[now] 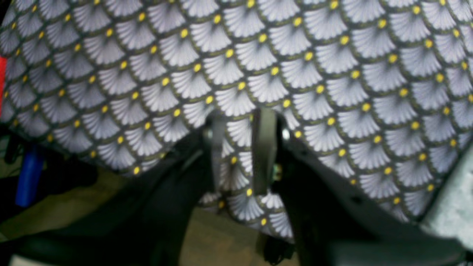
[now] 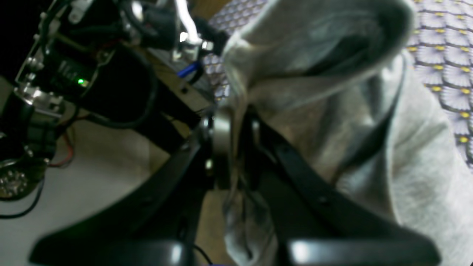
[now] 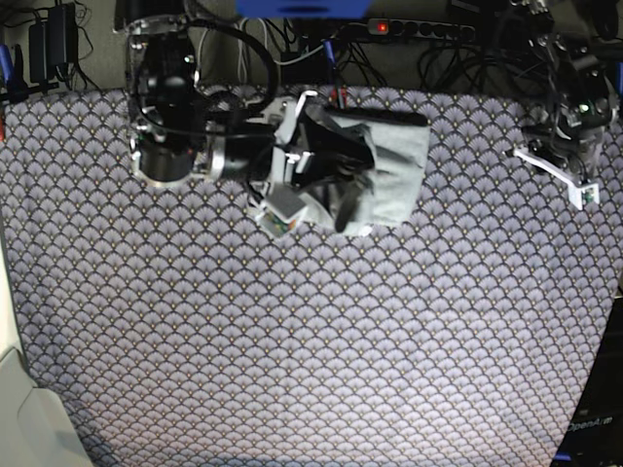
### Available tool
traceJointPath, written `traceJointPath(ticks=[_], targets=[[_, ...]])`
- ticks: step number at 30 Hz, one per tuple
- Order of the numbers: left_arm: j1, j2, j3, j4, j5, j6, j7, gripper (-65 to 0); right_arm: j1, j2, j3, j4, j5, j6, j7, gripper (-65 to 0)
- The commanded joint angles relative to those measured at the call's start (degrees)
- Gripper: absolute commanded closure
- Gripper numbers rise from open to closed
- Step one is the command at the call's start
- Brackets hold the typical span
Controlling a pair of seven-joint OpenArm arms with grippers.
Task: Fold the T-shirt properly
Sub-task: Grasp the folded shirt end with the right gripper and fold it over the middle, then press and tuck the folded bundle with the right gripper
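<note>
The light grey T-shirt [image 3: 389, 165] lies as a folded bundle on the purple fan-patterned tablecloth [image 3: 311, 321] at the back middle. No lettering shows on the shirt. My right gripper [image 3: 321, 175] is at the bundle's left edge. In the right wrist view the right gripper [image 2: 238, 136] is shut on a bunched fold of the T-shirt [image 2: 417, 155], which is raised and rolled over above the fingers. My left gripper [image 3: 567, 154] hovers at the table's far right, well away from the shirt. In the left wrist view the left gripper [image 1: 240, 147] stands slightly open and empty over the tablecloth [image 1: 258, 55].
The table's back edge is just behind the shirt, with cables and a power strip [image 3: 409, 29] beyond it. The left arm shows well beyond the held fold in the right wrist view. A pale grey patch [image 1: 454, 207] shows at the left wrist view's lower right.
</note>
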Motion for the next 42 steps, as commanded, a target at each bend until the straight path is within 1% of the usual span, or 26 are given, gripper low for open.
traceJointPath(ticks=[1,8,12,16,17,19,23,25,27,30,32,34,35,37,38,40,42], targets=[[-0.1,-0.8,-0.3,1.1,0.1,0.1,-0.9,-14.4,1.5,-0.2,-0.4,0.1,2.0,0.0,1.3,0.0],[-0.1,-0.8,-0.3,1.1,0.1,0.1,-0.9,-14.4,5.2,-0.5,-3.1,-4.7,2.0,0.0,1.7,0.0],[0.3,-0.8,-0.3,1.2,0.1,0.1,-0.9,-14.4,5.9,-0.6,-4.8,-6.4,2.0,0.0,1.8,0.0],[0.5,-0.8,-0.3,1.5,0.1,0.1,-0.9,-14.4,7.4,-1.3,-5.9,-7.2,2.0,0.0,1.8,-0.2],[0.5,-0.8,-0.3,1.9,0.1,0.1,-0.9,-14.4,7.7,-1.4,-6.0,-7.9,2.0,0.0,1.8,-2.1],[0.6,-0.7,-0.3,3.5,0.1,0.1,-0.9,-14.4,8.8,-1.4,-6.0,-9.7,2.0,0.0,1.8,-7.8],[1.4,-0.7,-0.3,5.5,0.1,0.1,-0.9,-14.4,11.6,-1.4,-6.8,-13.9,2.0,0.0,1.8,-22.7],[1.4,-0.7,-0.3,5.8,0.1,0.1,-0.9,-14.4,12.4,-1.4,-6.8,-15.1,2.1,0.0,1.8,-27.0],[1.4,-0.7,-0.3,5.8,0.1,0.1,-0.9,-14.4,12.4,-1.9,-6.9,-15.2,2.1,0.0,1.8,-28.2],[1.4,-0.7,-0.3,5.6,0.1,0.1,-0.9,-14.4,12.8,-3.3,-7.1,-15.2,2.1,0.0,1.8,-28.2],[1.4,-0.7,-0.3,5.7,0.1,0.1,-0.9,-14.4,14.1,-3.5,-7.1,-15.2,2.1,0.0,1.6,-28.2],[1.6,-0.7,-0.3,5.7,0.1,0.1,-0.9,-14.4,15.3,-2.9,-7.1,-15.2,2.1,0.0,1.3,-28.2],[2.2,-0.7,-0.3,5.7,0.1,0.0,-0.9,-14.4,15.6,-1.9,-7.1,-15.1,2.1,0.0,1.3,-28.2],[2.7,-0.8,-0.3,5.7,0.1,0.0,-0.9,-14.4,15.8,1.4,-7.1,-15.1,2.1,0.0,1.7,-28.2],[2.7,-0.8,-0.3,5.6,0.1,0.0,-0.9,-14.4,15.6,2.6,-7.0,-15.1,2.1,0.0,1.8,-28.2],[2.6,-0.8,-0.3,5.2,0.1,0.0,-0.9,-14.4,15.4,4.7,-7.1,-15.1,2.1,0.0,1.8,-28.3],[2.5,-0.8,-0.3,5.2,0.1,0.0,-0.9,-14.4,15.3,6.1,-7.3,-14.4,2.1,0.0,1.8,-28.3]])
